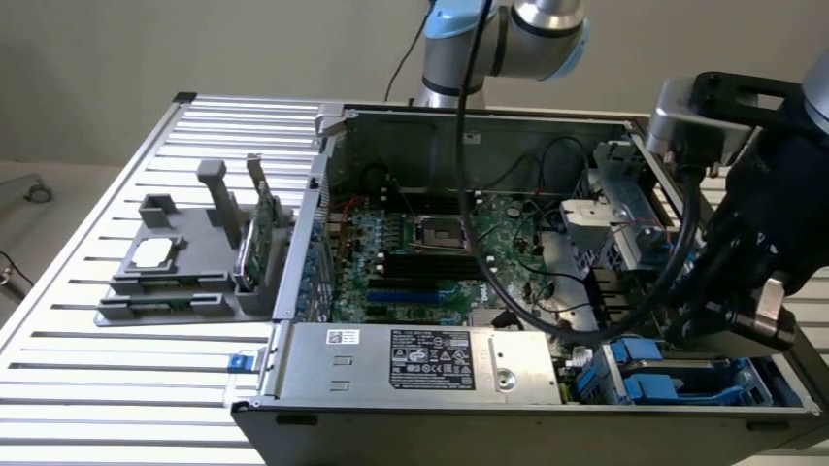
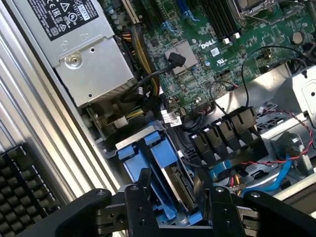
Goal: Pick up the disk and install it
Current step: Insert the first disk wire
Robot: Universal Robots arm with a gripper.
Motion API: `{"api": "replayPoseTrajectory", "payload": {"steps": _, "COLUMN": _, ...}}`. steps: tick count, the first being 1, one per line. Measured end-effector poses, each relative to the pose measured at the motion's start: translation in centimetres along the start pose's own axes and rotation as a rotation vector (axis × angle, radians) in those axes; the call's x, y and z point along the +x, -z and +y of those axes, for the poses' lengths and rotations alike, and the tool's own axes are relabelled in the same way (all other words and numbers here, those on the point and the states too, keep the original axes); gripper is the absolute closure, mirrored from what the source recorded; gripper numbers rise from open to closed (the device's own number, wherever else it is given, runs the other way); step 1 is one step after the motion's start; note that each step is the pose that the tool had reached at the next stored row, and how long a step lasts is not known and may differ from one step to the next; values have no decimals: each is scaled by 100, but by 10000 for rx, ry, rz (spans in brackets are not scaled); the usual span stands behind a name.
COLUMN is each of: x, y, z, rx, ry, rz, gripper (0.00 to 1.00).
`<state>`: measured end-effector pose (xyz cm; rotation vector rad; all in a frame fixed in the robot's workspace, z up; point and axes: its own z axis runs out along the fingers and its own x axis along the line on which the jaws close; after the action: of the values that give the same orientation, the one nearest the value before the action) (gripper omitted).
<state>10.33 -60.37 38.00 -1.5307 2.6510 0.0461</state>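
Note:
The disk [image 2: 174,185] stands edge-on in the drive bay at the case's corner, its silver-grey body framed by the blue carrier [image 2: 154,157]. My gripper [image 2: 173,186] hangs right above it, open. One black finger [image 2: 144,181] is on each side of the disk, and I cannot tell whether they touch it. In the exterior view the gripper [image 1: 728,338] is low over the blue carrier [image 1: 661,377], at the front of the case on that view's right.
The open computer case [image 1: 324,175] lies on a slatted metal table [image 1: 116,379]. The power supply [image 1: 414,359] sits beside the bay. Black cables [image 1: 499,282] loop over the motherboard [image 1: 428,243]. A grey fixture [image 1: 169,282] holds a square chip [image 1: 153,252] and a green card [image 1: 266,233].

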Motion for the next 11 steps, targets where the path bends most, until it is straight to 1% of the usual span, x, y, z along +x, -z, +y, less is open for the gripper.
{"api": "replayPoseTrajectory", "payload": {"steps": 11, "x": 4, "y": -44, "z": 0, "rx": 137, "ry": -1882, "rz": -12, "gripper": 52}}
